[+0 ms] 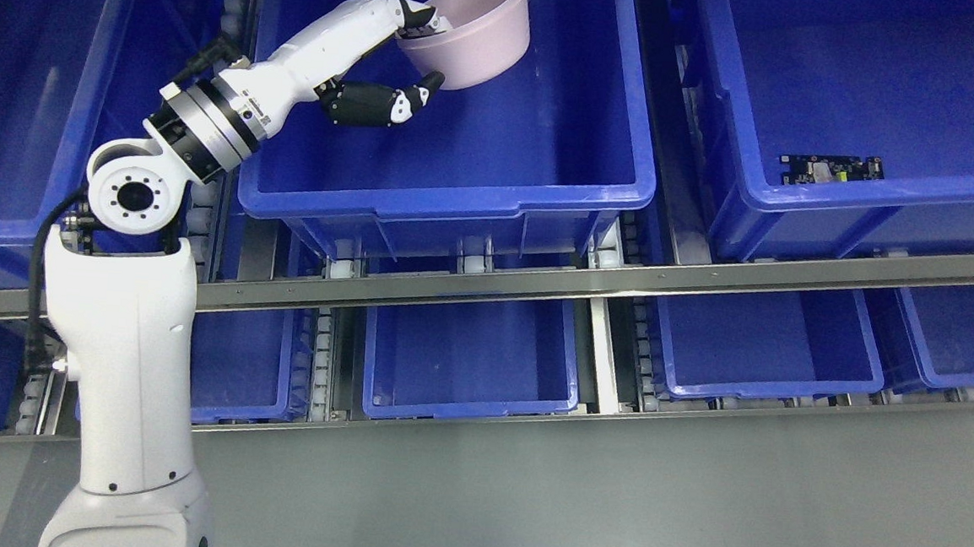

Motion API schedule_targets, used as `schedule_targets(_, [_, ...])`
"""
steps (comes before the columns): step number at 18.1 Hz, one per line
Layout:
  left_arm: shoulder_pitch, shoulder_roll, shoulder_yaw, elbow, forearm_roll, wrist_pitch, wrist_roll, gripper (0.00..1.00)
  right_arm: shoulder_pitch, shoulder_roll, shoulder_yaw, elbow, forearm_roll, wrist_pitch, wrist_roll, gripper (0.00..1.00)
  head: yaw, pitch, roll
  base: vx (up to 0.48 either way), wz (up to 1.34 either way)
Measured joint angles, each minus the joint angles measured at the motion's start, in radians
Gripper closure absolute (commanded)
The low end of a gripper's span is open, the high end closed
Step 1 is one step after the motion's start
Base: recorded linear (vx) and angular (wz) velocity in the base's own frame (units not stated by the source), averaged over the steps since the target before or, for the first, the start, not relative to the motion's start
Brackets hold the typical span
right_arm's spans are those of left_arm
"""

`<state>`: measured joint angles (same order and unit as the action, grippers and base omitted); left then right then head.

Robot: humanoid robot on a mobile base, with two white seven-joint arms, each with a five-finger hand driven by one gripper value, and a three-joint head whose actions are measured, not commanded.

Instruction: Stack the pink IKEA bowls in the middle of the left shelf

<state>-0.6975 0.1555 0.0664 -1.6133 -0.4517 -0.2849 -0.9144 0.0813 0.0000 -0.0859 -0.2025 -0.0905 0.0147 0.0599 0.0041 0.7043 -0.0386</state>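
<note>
A pink bowl (pixel 481 32) hangs tilted over the far part of the middle blue bin (pixel 459 183) on the upper shelf level. My left hand (pixel 411 57) is shut on the bowl: upper fingers (pixel 418 17) hook over its rim and the thumb (pixel 417 96) presses its underside. The left arm (pixel 135 353) rises from the lower left and reaches across the bin's left wall. Only this one bowl shows. The right arm is out of view.
Blue bins stand left (pixel 15 109) and right (pixel 868 128) of the middle one; the right bin holds a small circuit board (pixel 831 169). A metal shelf rail (pixel 622 282) runs across, with more blue bins (pixel 469 361) below. Grey floor (pixel 608 501) lies in front.
</note>
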Motion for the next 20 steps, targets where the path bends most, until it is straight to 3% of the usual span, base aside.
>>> schedule_targets(2, [0.001, 0.021, 0.000, 0.010, -0.004, 0.008, -0.019, 0.76, 0.000, 0.000, 0.000, 0.000, 0.000, 0.000, -0.003, 0.00, 0.0000, 0.000, 0.000, 0.034, -0.07])
schedule_targets(4, [0.003, 0.040, 0.000, 0.020, -0.007, 0.020, -0.029, 0.54, 0.000, 0.000, 0.000, 0.000, 0.000, 0.000, -0.005, 0.00, 0.0000, 0.000, 0.000, 0.023, -0.06])
schedule_targets(10, [0.000, 0.064, 0.003, 0.037, -0.012, 0.026, -0.012, 0.24, 0.000, 0.000, 0.000, 0.000, 0.000, 0.000, -0.002, 0.00, 0.0000, 0.000, 0.000, 0.002, 0.00])
schedule_targets(13, [-0.009, 0.054, 0.006, 0.044, -0.012, 0.029, 0.120, 0.09, 0.000, 0.000, 0.000, 0.000, 0.000, 0.000, 0.000, 0.00, 0.0000, 0.000, 0.000, 0.000, 0.00])
schedule_targets(17, [-0.028, -0.005, 0.033, 0.058, 0.026, 0.036, 0.441, 0.00, 0.000, 0.000, 0.000, 0.000, 0.000, 0.000, 0.001, 0.00, 0.0000, 0.000, 0.000, 0.000, 0.00])
schedule_targets(20, [-0.027, -0.046, 0.051, 0.062, 0.173, 0.132, 0.665, 0.00, 0.000, 0.000, 0.000, 0.000, 0.000, 0.000, 0.001, 0.00, 0.0000, 0.000, 0.000, 0.000, 0.00])
